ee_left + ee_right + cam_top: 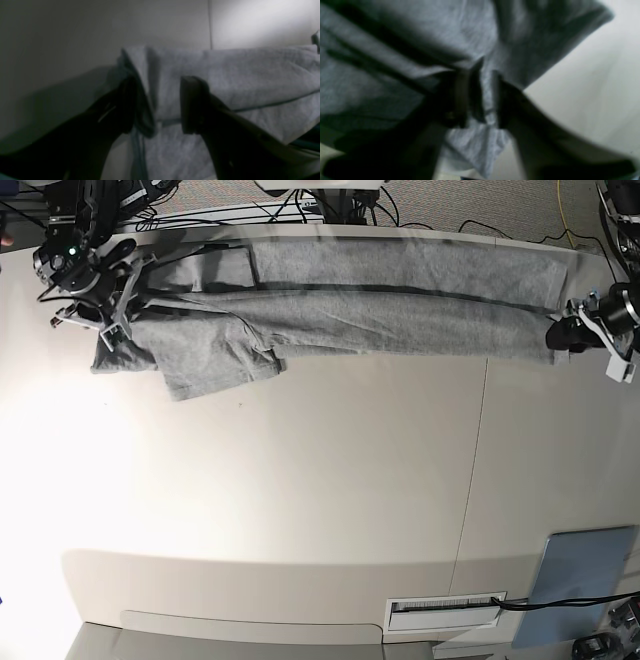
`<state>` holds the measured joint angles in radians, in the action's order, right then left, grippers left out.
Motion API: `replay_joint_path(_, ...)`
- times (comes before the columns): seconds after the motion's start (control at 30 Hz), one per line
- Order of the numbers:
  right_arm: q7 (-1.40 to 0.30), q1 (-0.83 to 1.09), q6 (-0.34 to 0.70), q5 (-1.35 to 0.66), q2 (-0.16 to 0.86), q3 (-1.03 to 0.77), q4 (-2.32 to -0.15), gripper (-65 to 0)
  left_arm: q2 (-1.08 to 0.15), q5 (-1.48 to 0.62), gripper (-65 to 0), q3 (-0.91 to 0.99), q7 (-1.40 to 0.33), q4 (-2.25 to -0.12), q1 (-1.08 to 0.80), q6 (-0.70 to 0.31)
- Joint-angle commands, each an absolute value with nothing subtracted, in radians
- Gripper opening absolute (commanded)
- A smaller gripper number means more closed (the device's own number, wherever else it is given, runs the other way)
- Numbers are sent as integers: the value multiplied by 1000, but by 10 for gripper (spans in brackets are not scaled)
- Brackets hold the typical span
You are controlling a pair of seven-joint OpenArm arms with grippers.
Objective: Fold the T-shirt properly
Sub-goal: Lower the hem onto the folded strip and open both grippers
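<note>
Grey fabric of the T-shirt (350, 305) is laid out in a long band along the far edge of the table (320, 480), stretched between the two arms, with one sleeve lying forward at the left of the base view. A folded strip is seen along the far side of the garment.

The left gripper (157, 105) is placed at the right end of the shirt in the base view. Its jaws are parted, and a folded corner of cloth is seen between them, lying against one finger; a firm hold cannot be confirmed.

The right gripper (482, 100) is placed at the left end. Its jaws are seen slightly apart with a bunch of cloth passing between them; whether it is pinched cannot be told through the blur.

A grey-blue pad (585, 575) is noted at the near right corner, well apart from the shirt.
</note>
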<state>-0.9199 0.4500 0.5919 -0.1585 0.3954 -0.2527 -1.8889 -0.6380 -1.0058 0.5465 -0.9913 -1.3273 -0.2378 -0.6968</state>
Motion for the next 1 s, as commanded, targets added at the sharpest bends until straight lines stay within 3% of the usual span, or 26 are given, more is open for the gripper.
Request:
replay_joint_path(0.0, -913, 441, 578, -168, 410, -262, -1904, -392, -665, -1025, -358, 559, -988, -1357, -233, -698)
replay_joint_path(0.17, -937, 396, 476, -308, 410, -263, -1957, -390, -665, -1025, -358, 559, -1026, -1448, -233, -698)
replay_joint_path(0.33, -970, 278, 434, -318, 393, -260, -1959, -390, -661, -1052, -359, 559, -1026, -1529, -239, -698)
replay_joint_path(0.7, -1000, 26, 421, -369, 306, -173, -1679, -390, -566, -1051, -360, 559, -1026, -1571, -258, -698)
replay_joint_path(0.97, -1094, -110, 327, -312, 271, -26, -1503, -390, -558, -1050, -360, 559, -1025, -1571, -324, -698)
